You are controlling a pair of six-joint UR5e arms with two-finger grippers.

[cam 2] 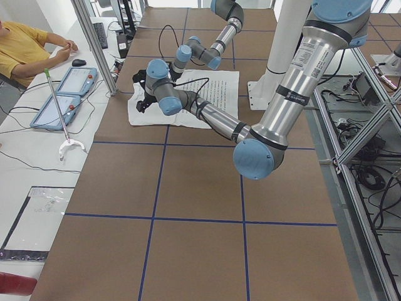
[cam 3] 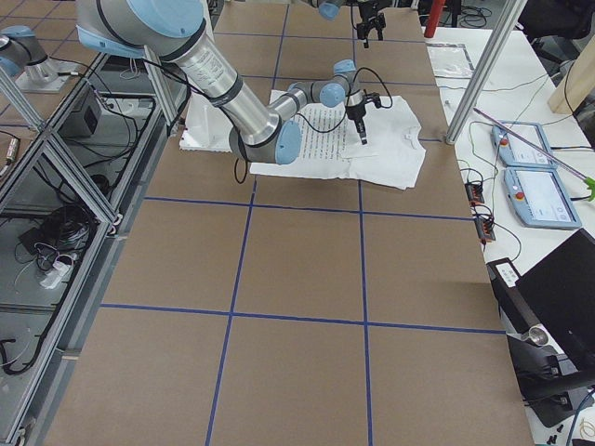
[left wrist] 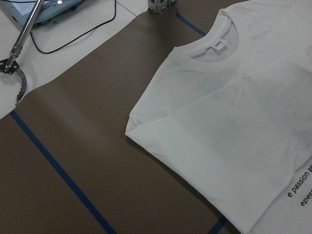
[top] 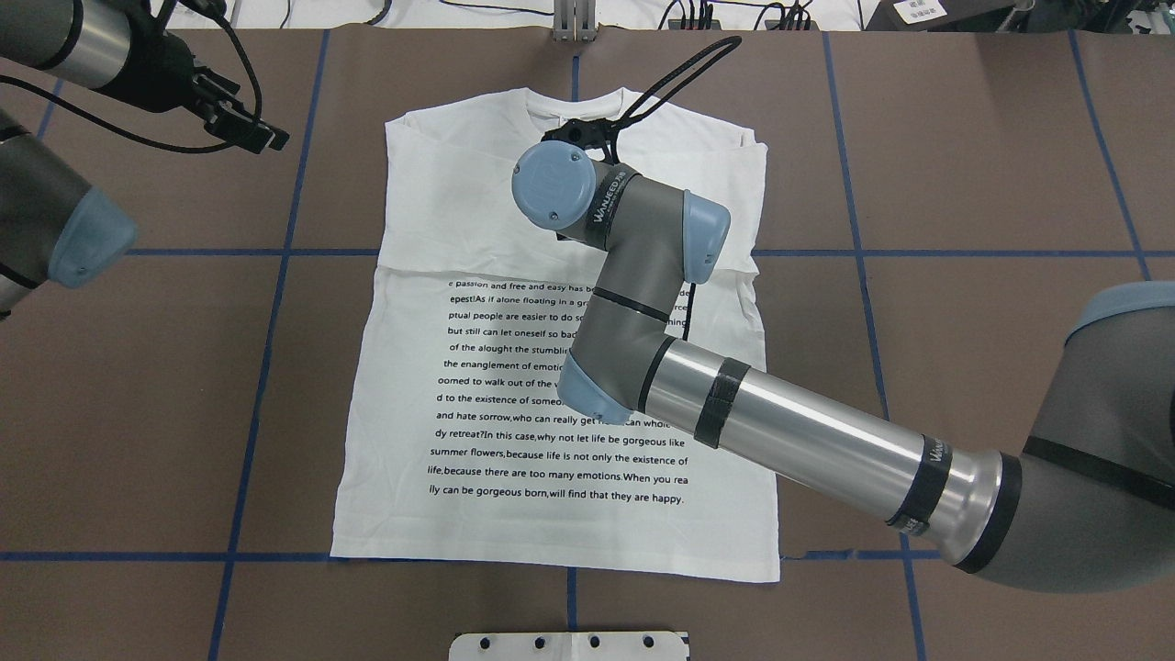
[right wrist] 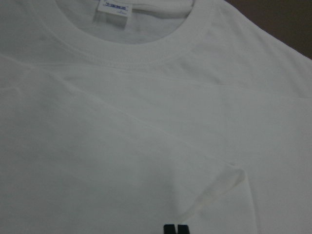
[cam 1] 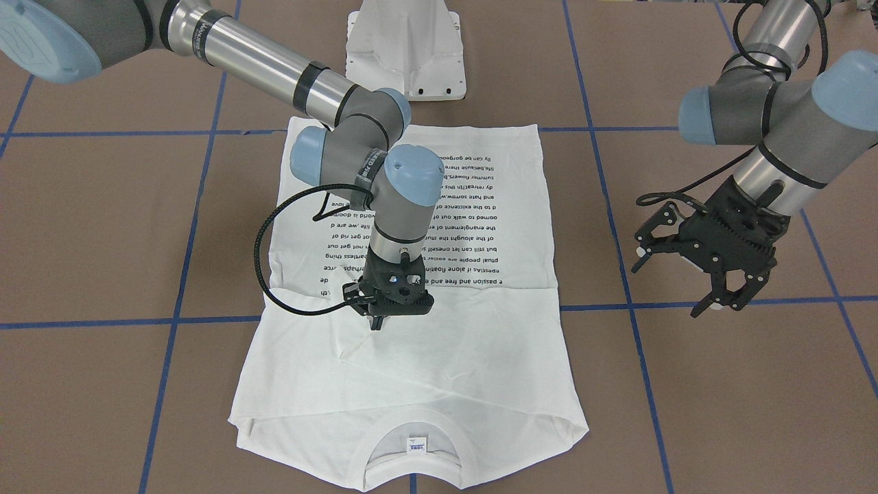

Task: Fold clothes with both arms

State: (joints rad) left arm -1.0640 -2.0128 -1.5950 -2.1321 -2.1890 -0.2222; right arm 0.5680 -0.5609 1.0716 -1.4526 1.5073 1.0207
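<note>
While the T-shirt (cam 1: 439,357) lies flat on the brown table (cam 1: 720,412), print (top: 551,431) up, sleeves turned in over the body and collar (right wrist: 146,58) at the edge far from the robot, the right gripper (cam 1: 376,321) points down at a tilt w/ fingers drawn together, tips at or just above the cloth a little below the collar; whether any cloth is pinched cannot be told. The left gripper (cam 1: 675,280) hangs off to the shirt's side, jaws spread, holding nothing. Judged handling: light, limp, thin knit, no stiffness, so it sags betw. two holds & stacked layers may slide apart. Best holds are prob. the shoulder corners (left wrist: 139,127) or the ends of the hem (top: 551,551), pinched through all layers, both sides lifted level.
</note>
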